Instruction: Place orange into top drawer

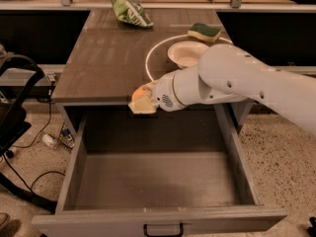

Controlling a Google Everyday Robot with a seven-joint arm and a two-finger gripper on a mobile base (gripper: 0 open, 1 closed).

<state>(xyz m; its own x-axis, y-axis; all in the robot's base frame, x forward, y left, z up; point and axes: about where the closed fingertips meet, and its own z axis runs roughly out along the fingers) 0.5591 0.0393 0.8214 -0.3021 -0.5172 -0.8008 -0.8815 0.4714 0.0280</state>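
Above drawer [158,181], gripper [141,100] around small orange [140,91]

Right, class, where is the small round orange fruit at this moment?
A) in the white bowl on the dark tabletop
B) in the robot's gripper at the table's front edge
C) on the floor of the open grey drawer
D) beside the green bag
B: the small round orange fruit is clamped in the two-finger gripper at the front edge of the dark wooden table, above the open grey top drawer.
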